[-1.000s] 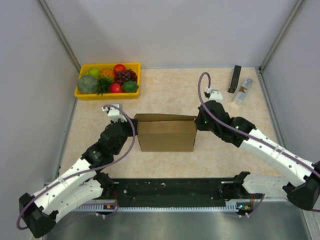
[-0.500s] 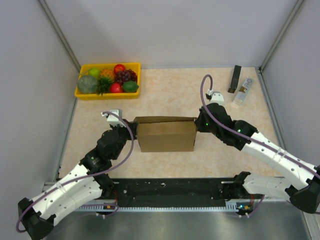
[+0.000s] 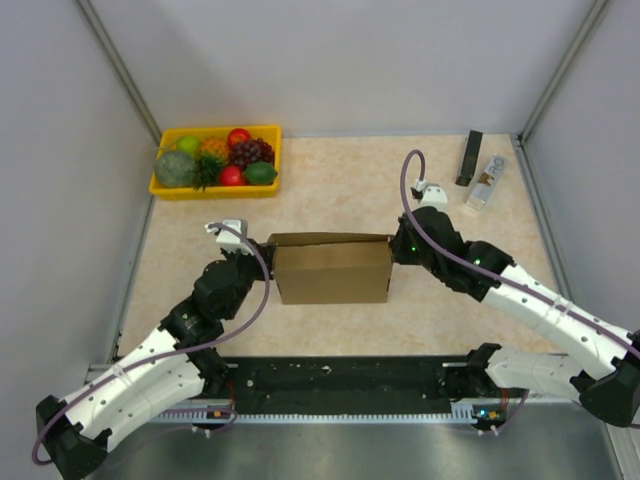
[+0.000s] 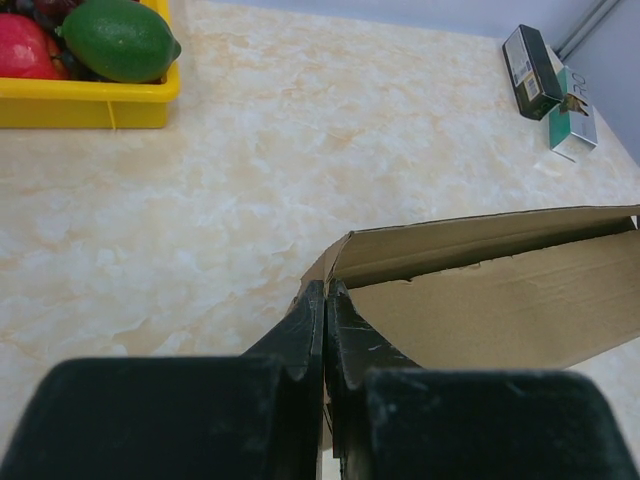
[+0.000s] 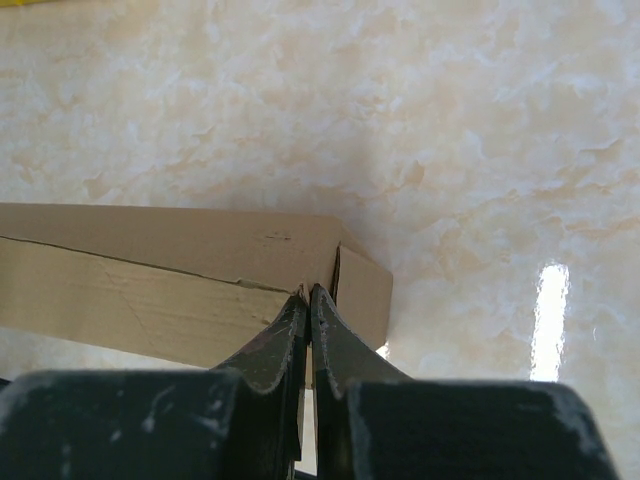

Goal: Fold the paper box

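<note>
Bracing the paper box (image 3: pixel 333 270) from both ends at the centre of the overhead frame. My left gripper (image 4: pixel 326 288) is clenched tight, tips at the box's left-end corner, and my right gripper (image 5: pixel 308 292) is clenched too, tips on the right-end corner beside a small side flap. I can't tell if either pinches cardboard. I reckon the two-sided press holds the walls up; the top is open, lid not yet down. The fruit tray (image 3: pixel 215 190) sits upper left, well apart.

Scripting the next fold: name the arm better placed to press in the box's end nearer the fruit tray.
Left, likely. The left gripper, shut, has its tips at that corner of the paper box; the right gripper, also shut, sits at the opposite end.
</note>
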You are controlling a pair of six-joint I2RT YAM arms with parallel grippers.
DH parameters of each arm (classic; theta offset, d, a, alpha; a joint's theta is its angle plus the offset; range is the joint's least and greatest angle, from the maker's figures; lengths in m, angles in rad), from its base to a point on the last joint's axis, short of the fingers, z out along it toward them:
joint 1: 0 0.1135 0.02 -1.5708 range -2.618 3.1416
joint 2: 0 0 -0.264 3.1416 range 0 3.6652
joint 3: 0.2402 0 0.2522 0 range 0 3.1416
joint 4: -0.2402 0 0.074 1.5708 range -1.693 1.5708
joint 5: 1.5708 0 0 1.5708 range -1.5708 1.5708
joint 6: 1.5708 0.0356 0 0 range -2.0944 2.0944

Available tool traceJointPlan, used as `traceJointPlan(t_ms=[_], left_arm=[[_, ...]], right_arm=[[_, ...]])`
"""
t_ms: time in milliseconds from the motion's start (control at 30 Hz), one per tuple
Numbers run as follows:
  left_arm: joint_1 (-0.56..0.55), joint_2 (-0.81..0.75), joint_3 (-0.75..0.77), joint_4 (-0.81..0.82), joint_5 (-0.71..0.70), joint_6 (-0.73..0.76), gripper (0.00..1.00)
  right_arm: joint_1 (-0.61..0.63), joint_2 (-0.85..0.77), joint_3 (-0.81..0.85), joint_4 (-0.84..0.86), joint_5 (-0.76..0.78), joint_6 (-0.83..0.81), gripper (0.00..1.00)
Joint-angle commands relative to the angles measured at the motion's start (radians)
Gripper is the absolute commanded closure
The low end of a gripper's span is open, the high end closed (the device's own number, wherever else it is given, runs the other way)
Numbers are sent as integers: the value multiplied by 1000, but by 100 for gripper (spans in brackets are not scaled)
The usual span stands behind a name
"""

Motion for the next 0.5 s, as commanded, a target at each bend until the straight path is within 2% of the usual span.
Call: traceJointPlan(t_ms=[0, 100, 267, 467], left_arm=[[-22, 50, -22, -146, 151, -46, 100], [-23, 85, -10, -149, 163, -163, 100], [-33, 106, -28, -158, 94, -182, 100], [-31, 96, -92, -121, 99, -206, 100]], right_arm=[[29, 35, -37, -10, -120, 25, 100], [29, 37, -34, -7, -126, 30, 100], [30, 28, -37, -7, -128, 28, 100], [30, 26, -60, 1, -129, 39, 100]])
